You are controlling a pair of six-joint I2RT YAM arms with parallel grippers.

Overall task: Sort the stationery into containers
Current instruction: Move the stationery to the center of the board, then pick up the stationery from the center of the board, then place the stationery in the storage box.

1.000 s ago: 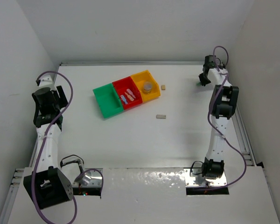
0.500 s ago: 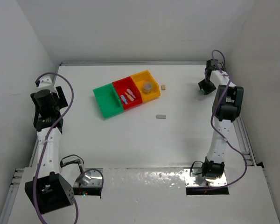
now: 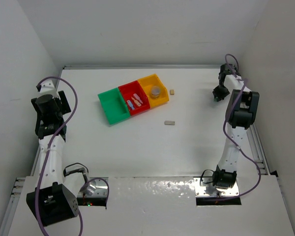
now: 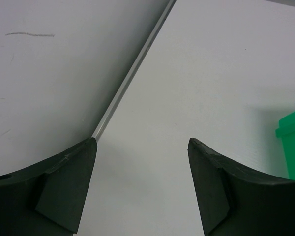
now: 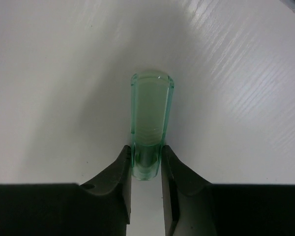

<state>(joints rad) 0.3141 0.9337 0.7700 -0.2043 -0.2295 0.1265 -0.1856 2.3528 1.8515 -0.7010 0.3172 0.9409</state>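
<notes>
Mint green translucent plastic oblong piece (image 5: pixel 150 118): one, pinched at its near end, the rounded far end sticking out over the white table (image 3: pixel 137 147); in the top view it sits at the table's 2 o'clock, near the right wall.
Right gripper (image 5: pixel 146 150): clenched on the mint green piece, both fingers pressed against its sides.
Open rectangular plastic bins: three, in a touching slanted row at the table's 11 o'clock: green bin (image 3: pixel 117 104), red bin (image 3: pixel 143 106), orange-yellow bin (image 3: pixel 150 81).
Pastel oblong pieces (image 3: pixel 134 102): a small cluster in the red bin, at least three, too small to count surely.
Round grey roll (image 3: pixel 156 91): one, inside the orange-yellow bin.
Green bin contents: nothing visible inside.
Small tan blocks: two on the bare table, one (image 3: pixel 172 91) just beside the orange-yellow bin at its 3 o'clock, the other (image 3: pixel 169 122) at that bin's 5 o'clock, apart from it.
Left gripper (image 4: pixel 142 182): released, jaws spread wide, holding nothing, at the table's 9 o'clock; a corner of the green bin shows at its 3 o'clock.
</notes>
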